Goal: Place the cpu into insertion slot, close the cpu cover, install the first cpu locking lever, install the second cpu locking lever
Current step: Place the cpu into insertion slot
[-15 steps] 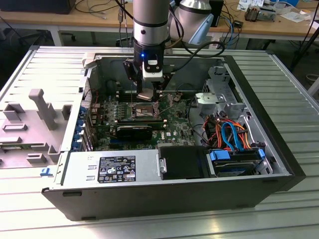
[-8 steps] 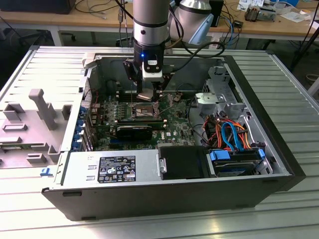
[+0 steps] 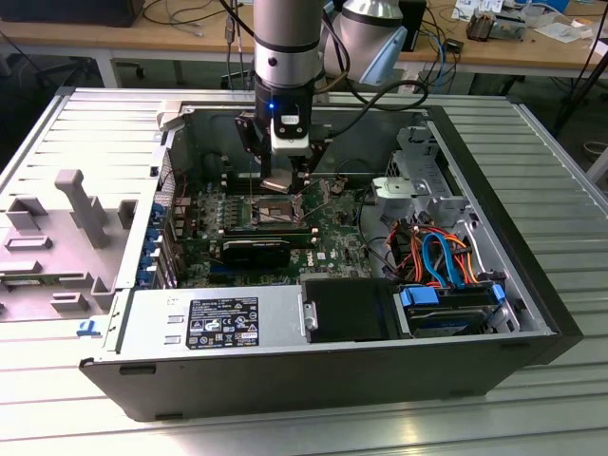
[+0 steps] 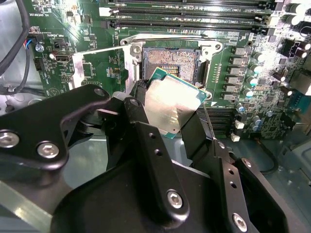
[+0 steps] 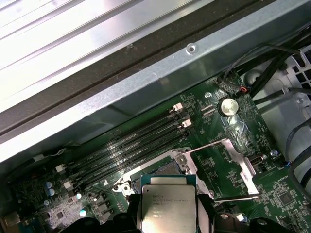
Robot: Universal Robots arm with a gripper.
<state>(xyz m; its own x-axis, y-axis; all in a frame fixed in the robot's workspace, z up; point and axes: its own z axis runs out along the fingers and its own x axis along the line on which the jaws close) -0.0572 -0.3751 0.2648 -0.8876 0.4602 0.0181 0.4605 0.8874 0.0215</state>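
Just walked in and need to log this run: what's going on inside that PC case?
The arm's gripper is down inside the open computer case, its jaws shut on the cpu. The chip hangs over the empty insertion slot and is not seated. The cpu cover is flipped open beside the socket.

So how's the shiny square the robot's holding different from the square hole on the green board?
The cpu has a smooth silver-grey top; the insertion slot has a dark frame around a brownish, speckled centre. The cpu is gripped by the gripper and not seated; the insertion slot sits fixed in the green board, empty, its cpu cover swung open beside it. Both are square and look close in size.
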